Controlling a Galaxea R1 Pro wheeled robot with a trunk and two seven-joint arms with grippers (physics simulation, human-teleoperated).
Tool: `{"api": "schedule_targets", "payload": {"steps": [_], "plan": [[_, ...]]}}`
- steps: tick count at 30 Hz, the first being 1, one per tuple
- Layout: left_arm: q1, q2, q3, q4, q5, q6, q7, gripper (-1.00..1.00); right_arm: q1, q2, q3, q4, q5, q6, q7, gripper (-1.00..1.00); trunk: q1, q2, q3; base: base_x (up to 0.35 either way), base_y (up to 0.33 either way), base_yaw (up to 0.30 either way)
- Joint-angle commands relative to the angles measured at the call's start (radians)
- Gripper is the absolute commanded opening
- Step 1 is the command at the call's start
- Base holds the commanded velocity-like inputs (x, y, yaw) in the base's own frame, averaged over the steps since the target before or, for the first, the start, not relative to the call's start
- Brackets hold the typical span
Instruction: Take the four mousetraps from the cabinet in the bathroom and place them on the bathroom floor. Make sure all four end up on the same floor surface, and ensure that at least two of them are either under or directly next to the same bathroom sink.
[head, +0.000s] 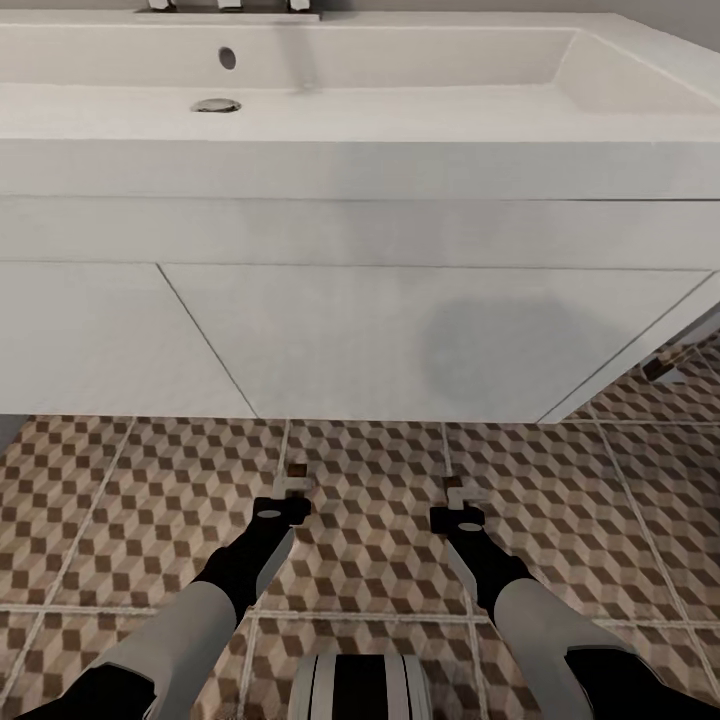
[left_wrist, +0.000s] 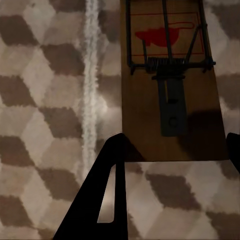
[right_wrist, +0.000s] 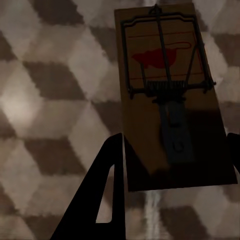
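- The sink (head: 300, 70), a wide white basin with a round drain, tops a white boxy vanity (head: 350, 330) that crosses the upper half of the head view; chrome tap parts sit at the basin's far edge.
- In front of the vanity lies the bathroom floor (head: 380, 590) in a brown, beige and white cube pattern with pale grout lines.
- Both arms reach forward and down toward the floor just in front of the vanity's base.
- The left end effector (head: 290, 497) carries a mousetrap (left_wrist: 167, 80): in the left wrist view the tan board with its wire spring, bar and red printed mark sits between the two dark fingers (left_wrist: 102, 195), its near end level with them, so the end effector is clenched on that mousetrap.
- The right end effector (head: 458, 503) likewise grasps a second mousetrap (right_wrist: 172, 95), a board with the same wire parts and red mark, tilted slightly against the tile pattern, its near edge between the fingers.
- I cannot tell whether either board touches the tiles or hangs just above them.
- Beyond the vanity's right corner, a small brown object (head: 660, 367) lies on the floor, too small to identify.
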Motion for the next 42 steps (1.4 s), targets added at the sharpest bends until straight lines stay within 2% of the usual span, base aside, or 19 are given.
{"api": "schedule_targets", "payload": {"steps": [1, 20, 29, 42], "plan": [[0.0, 0.001, -0.009, -0.002, 0.009, 0.005, 0.011, -1.0, 0.0, 0.001, -0.002, -0.002, 0.007, 0.008, -0.003, -1.0, 0.0, -0.001, -0.005, 0.0, 0.0, 0.0], [0.0, 0.001, -0.008, 0.007, 0.013, 0.006, 0.007, -1.0, 0.0, 0.001, -0.002, -0.004, 0.007, 0.007, -0.003, -1.0, 0.001, -0.001, -0.008, 0.0, 0.0, 0.0], [0.0, 0.0, -0.008, 0.003, 0.014, 0.007, 0.008, -1.0, 0.0, 0.001, -0.002, -0.004, 0.007, 0.007, -0.003, -1.0, 0.005, -0.003, -0.043, 0.0, 0.0, 0.0], [0.0, 0.0, -0.009, 0.002, 0.014, 0.006, 0.012, -1.0, -0.001, 0.001, -0.002, -0.004, 0.007, 0.007, -0.003, -1.0, 0.005, -0.003, -0.043, 0.0, 0.0, 0.0]]}}
